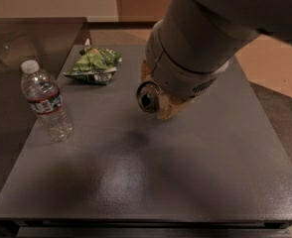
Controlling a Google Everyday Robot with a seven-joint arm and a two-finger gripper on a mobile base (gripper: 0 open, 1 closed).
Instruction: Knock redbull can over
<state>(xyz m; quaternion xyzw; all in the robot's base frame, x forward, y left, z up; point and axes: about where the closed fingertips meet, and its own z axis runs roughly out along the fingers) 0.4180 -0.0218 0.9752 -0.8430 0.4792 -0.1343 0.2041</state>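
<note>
The redbull can (148, 97) shows only its shiny silver top with the dark pull-tab hole. The top faces the camera, so the can is tilted, above the middle of the grey table (151, 182). Its body is hidden under my arm. My gripper (165, 109) is right at the can, mostly covered by the big grey wrist (185, 68); only tan parts of it show beside the can's top. The can is held above the table in my gripper.
A clear water bottle (46, 102) with a white cap stands upright at the table's left edge. A green snack bag (94, 64) lies at the back left. A second dark table (32, 38) adjoins on the far left.
</note>
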